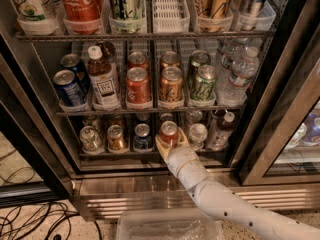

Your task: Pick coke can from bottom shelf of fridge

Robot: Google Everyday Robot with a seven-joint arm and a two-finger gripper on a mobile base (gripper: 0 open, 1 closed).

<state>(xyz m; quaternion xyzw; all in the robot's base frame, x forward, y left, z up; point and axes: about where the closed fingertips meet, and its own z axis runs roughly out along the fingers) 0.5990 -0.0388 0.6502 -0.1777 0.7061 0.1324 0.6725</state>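
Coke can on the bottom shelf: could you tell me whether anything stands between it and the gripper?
Nothing visible does. The gripper is right at the coke can on the bottom shelf; the dark can and the bottle stand beside it, not between.

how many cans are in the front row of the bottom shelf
4: a silvery can at far left, a gold can, a dark blue can, then the coke can, with the gripper closed around it. Others behind are partly hidden.
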